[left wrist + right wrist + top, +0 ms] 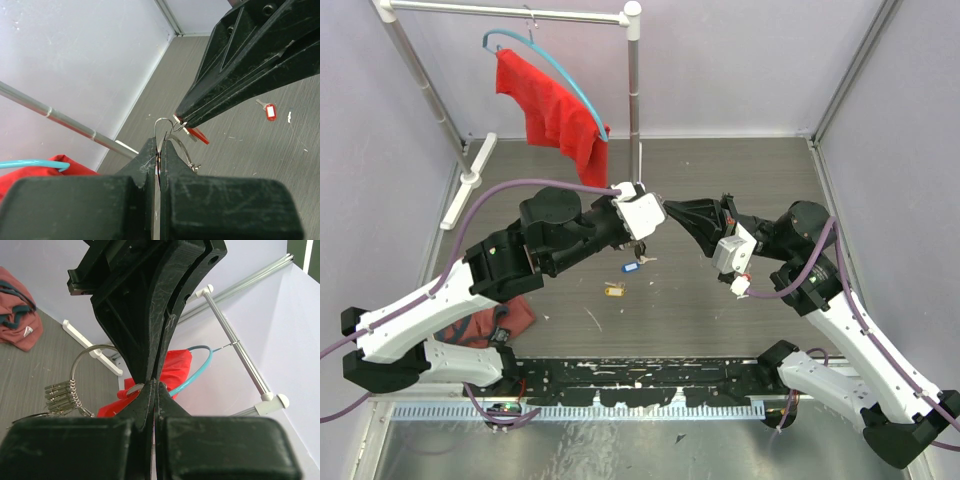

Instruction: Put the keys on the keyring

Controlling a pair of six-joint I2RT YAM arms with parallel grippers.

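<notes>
- Where the left arm's lower link lies along the near left of the table (690, 300), a crumpled maroon cloth (510, 315) rests partly beneath it.
- Farther in, near the table's middle, a yellow-tagged piece (613, 289) lies flat. A blue-tagged key (630, 266) lies just beyond it, near but not touching.
- Above and beyond these, the two arms meet tip to tip over the table.
- Left gripper (159, 147): its fingers are pressed together on the keyring (157, 135). The thin silver wire passes between them and loops out past the tips. In the right wrist view, a stack of keys (62, 395) hangs on the ring to one side of the fingers.
- Right gripper (181, 116): its jaws are closed on the held key (199, 135), pinching the silver part at the tips while the red tag hangs below. The key sits right at the ring's wire; whether it is threaded on cannot be told.
- A loose red-tagged key (270, 111) lies on the table, well apart from both grippers.
- Farthest back stands a metal rack (633, 90), carrying a red cloth (555, 110) on a blue hanger (30, 163).
</notes>
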